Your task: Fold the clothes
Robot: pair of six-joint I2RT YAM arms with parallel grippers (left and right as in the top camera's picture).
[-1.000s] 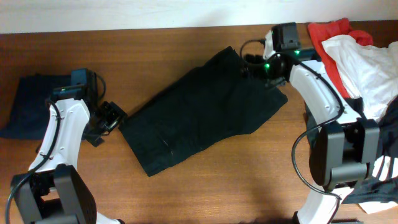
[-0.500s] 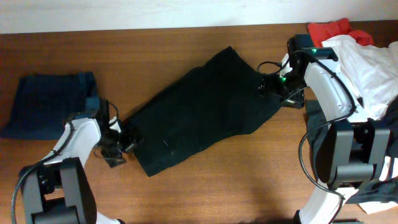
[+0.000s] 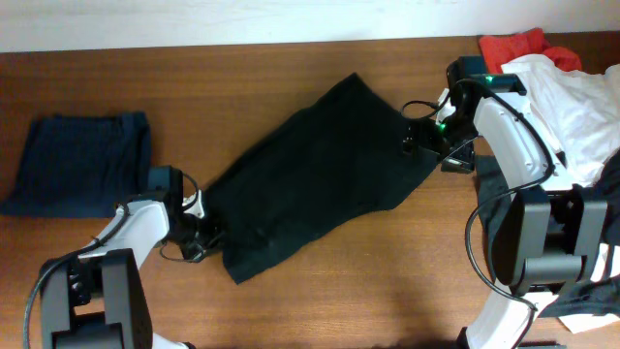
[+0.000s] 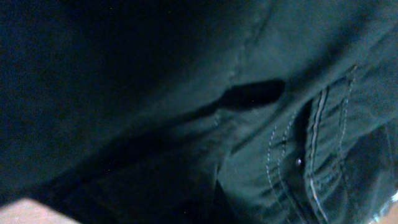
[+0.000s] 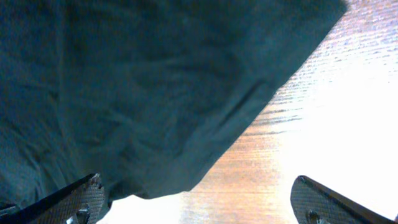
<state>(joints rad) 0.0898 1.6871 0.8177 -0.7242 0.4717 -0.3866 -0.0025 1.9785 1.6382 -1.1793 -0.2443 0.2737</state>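
Observation:
Large black shorts (image 3: 320, 179) lie spread diagonally across the middle of the wooden table (image 3: 387, 281). My left gripper (image 3: 199, 236) is low at their lower-left end, shut on the hem. Dark fabric and a stitched seam (image 4: 314, 143) fill the left wrist view and hide the fingers. My right gripper (image 3: 423, 143) stands open at the shorts' right edge. In the right wrist view the shorts' corner (image 5: 155, 81) hangs just ahead of the spread fingertips (image 5: 84, 199), with bare wood between them.
A folded navy piece (image 3: 82, 165) lies at the far left. At the right edge is a pile of clothes, with a red piece (image 3: 513, 47), a white piece (image 3: 572, 107) and a black piece with white print (image 3: 601, 267). The table's back edge runs along the top.
My left gripper has slid right, from beside the navy piece to the shorts' lower-left hem, and shut there. My right gripper shifted from the shorts' top corner to their right edge, still open.

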